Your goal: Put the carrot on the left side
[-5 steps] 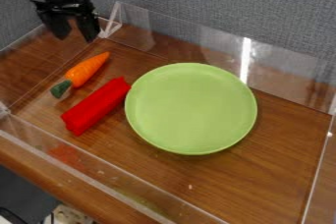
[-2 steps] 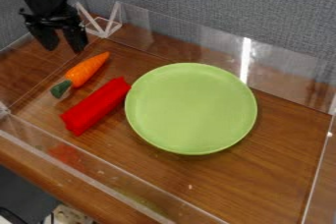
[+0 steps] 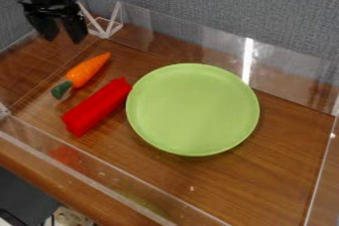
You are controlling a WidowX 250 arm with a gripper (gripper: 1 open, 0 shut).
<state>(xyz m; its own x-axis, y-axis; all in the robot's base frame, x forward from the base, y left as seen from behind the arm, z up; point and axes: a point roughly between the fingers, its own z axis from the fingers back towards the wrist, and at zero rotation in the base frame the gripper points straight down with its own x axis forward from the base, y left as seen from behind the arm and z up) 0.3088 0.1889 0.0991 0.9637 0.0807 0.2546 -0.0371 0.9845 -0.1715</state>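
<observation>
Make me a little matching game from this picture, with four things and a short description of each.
1. carrot
2. block
3. plate
4. jaws

A. black, above the tabletop in the upper left corner
B. green and round, lying flat
C. orange, with a dark green end
D. red and oblong, between the carrot and the plate

Pairs: 1-C, 2-D, 3-B, 4-A

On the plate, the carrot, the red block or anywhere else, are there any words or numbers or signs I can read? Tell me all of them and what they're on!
There are none that can be read: no words, numbers or signs show on the green plate, the carrot, the red block or the wooden table.
</observation>
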